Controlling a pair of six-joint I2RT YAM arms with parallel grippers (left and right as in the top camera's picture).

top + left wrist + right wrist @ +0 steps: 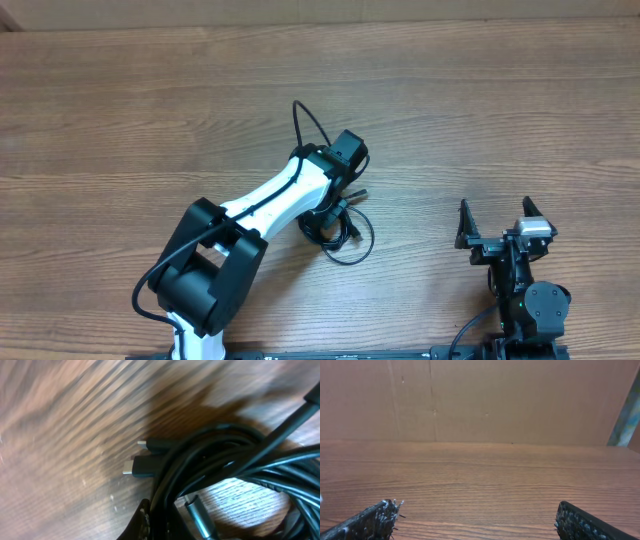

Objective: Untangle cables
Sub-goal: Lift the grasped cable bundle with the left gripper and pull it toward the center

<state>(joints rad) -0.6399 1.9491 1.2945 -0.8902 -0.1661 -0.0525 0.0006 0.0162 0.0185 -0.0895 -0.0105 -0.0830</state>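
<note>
The cables (347, 237) lay in one tangled bunch near the middle of the table (140, 100), with one loose loop spreading out on the side towards the right arm. The left arm (275, 195) reached over the bunch from the near edge, and its tip came down right on the top of the tangle. The left fingers (328, 212) were closed. They sat in among the cords, but I could not tell whether a cord was actually pinched between them.

Close up from the left wrist, several black cords (225, 460) crossed and overlapped on the wood. Two plugs (139, 466) poked out side by side on the left of the bunch, both with pale metal tips and both lying flat on the table. A third, greyish plug (201, 519) pointed up and to the left in that view.

The right fingers (464, 228) stood wide open with nothing between them, well apart from the cables, near the table's front right. From the right wrist, only bare wood lay ahead of them, with a brown board (480, 400) behind.
</note>
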